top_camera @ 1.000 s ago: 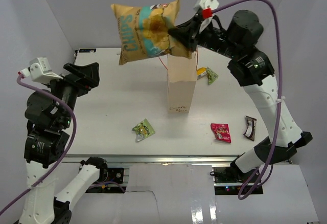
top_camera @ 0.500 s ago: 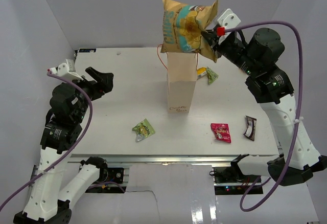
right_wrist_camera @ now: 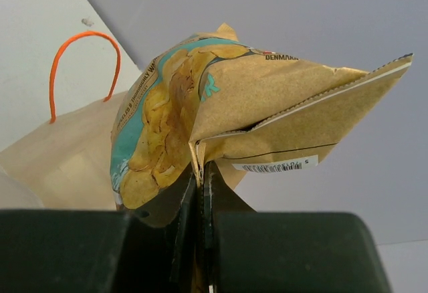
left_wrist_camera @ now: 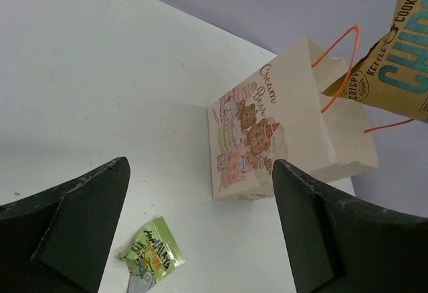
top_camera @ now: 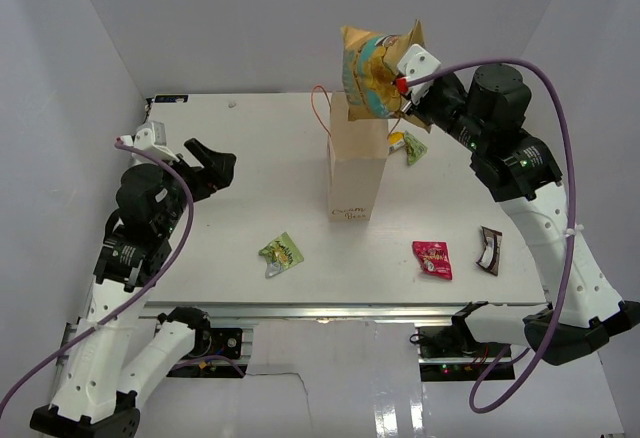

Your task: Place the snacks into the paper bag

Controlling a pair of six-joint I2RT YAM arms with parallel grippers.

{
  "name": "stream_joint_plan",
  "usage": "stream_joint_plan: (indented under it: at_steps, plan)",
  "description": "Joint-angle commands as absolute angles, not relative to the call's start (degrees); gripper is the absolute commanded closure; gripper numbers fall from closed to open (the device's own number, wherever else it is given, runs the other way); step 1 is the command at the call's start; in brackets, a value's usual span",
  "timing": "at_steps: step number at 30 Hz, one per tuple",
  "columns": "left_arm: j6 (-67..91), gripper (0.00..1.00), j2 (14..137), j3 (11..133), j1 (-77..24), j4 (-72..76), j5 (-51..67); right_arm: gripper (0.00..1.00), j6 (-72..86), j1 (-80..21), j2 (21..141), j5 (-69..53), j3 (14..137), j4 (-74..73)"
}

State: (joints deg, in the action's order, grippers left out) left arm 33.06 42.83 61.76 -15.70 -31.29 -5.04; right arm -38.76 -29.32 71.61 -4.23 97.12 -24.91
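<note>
Presently, right claw [top_camera: 397, 95] grips the chip bag [top_camera: 365, 68] by its seam, long axis roughly level, directly above the paper bag [top_camera: 357, 173] mouth; left claw [top_camera: 218, 163] spread wide, empty, well left.

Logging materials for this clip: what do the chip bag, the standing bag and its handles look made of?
The chip bag: matte tan packaging, film or paper unclear, creased with a serrated end seal. The paper bag: matte cream paper, crisp folds, printed bears. Its handles: thin orange cord holding a stiff loop; fibre unclear.
</note>
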Motion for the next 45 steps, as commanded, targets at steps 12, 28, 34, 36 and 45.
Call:
stream_joint_plan:
  at_steps: [12, 28, 34, 36, 45]
  plan:
    - [34.7, 0.02, 41.7, 54.1, -15.7, -30.5, -0.4, 0.92, -53.9, -30.7, 71.8, -9.8, 100.4, -31.2]
    - [34.9, 0.02, 42.1, 51.9, -15.7, -30.0, -0.1, 0.92, -51.7, -48.4, 75.9, 21.8, 102.7, -28.5]
    - [35.0, 0.02, 41.8, 51.2, -15.7, -30.0, -0.1, 0.92, -50.3, -49.2, 80.9, 26.6, 112.1, -34.1]
    - [34.9, 0.02, 41.7, 51.1, -15.7, -30.0, -0.3, 0.92, -51.0, -49.7, 81.4, 27.5, 113.7, -35.5]
    - [34.6, 0.02, 41.9, 50.4, -15.7, -29.6, -0.1, 0.92, -51.2, -51.5, 80.2, 23.7, 111.8, -41.7]
